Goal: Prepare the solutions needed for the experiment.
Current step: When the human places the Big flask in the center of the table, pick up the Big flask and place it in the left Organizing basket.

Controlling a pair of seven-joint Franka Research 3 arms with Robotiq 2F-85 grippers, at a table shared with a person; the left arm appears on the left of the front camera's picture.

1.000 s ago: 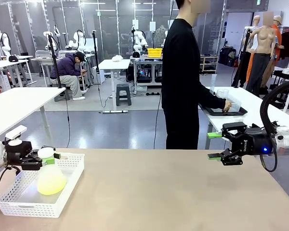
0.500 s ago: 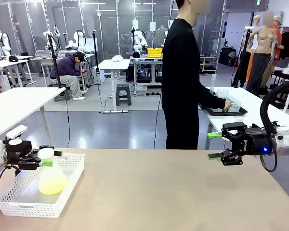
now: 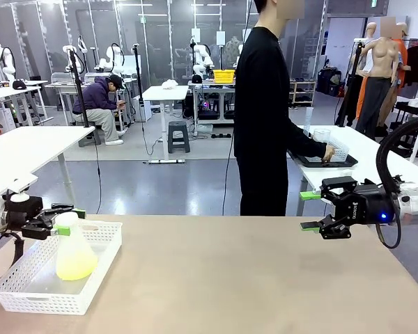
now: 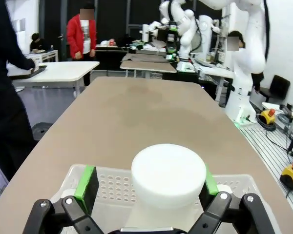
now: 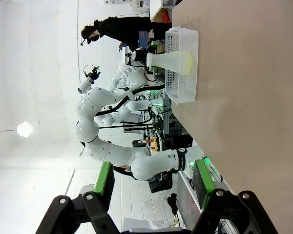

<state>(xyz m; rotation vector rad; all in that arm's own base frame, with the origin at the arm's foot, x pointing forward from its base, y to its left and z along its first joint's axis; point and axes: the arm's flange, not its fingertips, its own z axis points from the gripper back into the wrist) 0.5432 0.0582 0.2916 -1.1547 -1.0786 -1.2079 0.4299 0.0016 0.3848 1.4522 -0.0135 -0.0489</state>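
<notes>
Left gripper [image 3: 64,219] low at left, horizontal, jaws spread wide. Right gripper [image 3: 308,210] hovering mid-air at right, pointing left, jaws apart.

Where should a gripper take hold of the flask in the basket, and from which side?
Probably at the narrow neck just under the white cap, coming level from the basket's left. The flask stands upright and widens downward, and the walls shield its body. The left gripper, jaws open, already flanks the cap there.
</notes>
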